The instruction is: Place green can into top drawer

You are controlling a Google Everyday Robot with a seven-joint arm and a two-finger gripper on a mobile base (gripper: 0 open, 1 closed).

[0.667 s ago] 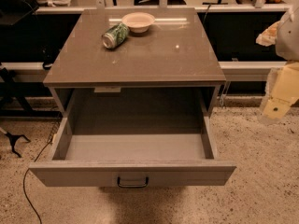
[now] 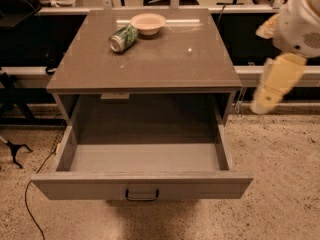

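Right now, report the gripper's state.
Gripper: fully open; it hangs beyond the right edge of the cabinet top, apart from the green can lying there.

One camera on this one, mounted high in front of the cabinet (image 2: 226, 106) and tilted down. It looks across the open top drawer (image 2: 200, 185) to the surface (image 2: 165, 59) behind. We're at middle distance: the whole cabinet fits, with floor (image 2: 280, 184) on both sides. The gripper (image 2: 272, 89) hangs at the right edge, nearer the lens.
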